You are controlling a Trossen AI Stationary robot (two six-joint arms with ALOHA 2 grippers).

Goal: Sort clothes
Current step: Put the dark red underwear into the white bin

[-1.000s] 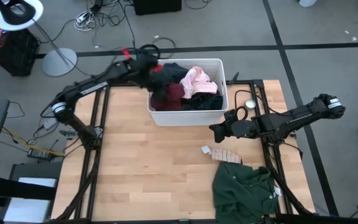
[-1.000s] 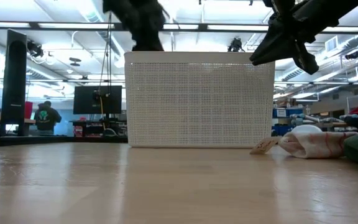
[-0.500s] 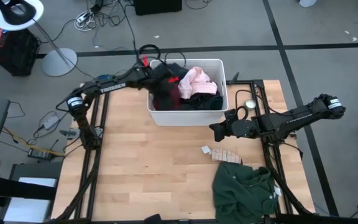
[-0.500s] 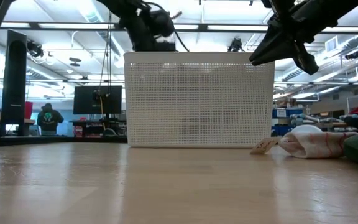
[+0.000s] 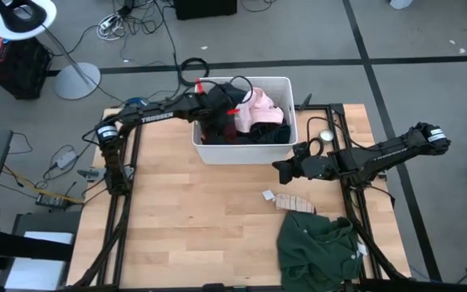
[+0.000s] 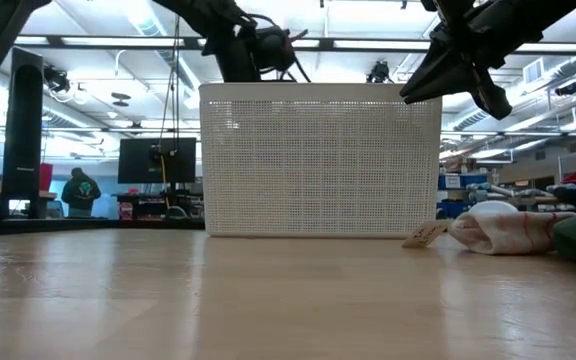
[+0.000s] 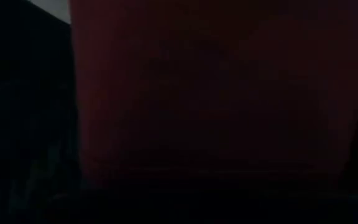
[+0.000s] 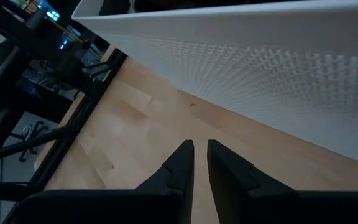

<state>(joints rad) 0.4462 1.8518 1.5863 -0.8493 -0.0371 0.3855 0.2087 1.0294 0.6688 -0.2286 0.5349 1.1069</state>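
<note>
Nearest the front edge of the table (image 5: 193,235), a dark green top (image 5: 319,247) lies crumpled at the right-hand side, with a small striped sock (image 5: 294,202) just beyond it. Farther in, the right gripper (image 8: 197,163) hangs above bare wood just in front of the white bin (image 5: 284,151); its fingers stand narrow, nearly together, and hold nothing. At the far side, the bin holds the remaining clothes: a pink piece (image 5: 258,104), a maroon piece (image 5: 224,128) and dark garments (image 5: 266,132). The left gripper (image 5: 221,105) is down inside the bin among them, fingers closed. The left wrist view shows only dark red cloth pressed against the lens, so the maroon piece is probably pinched, but this cannot be confirmed. Risk: a lift may drag neighbouring garments over the rim, or tip the light bin, if the cloth is tangled.
</note>
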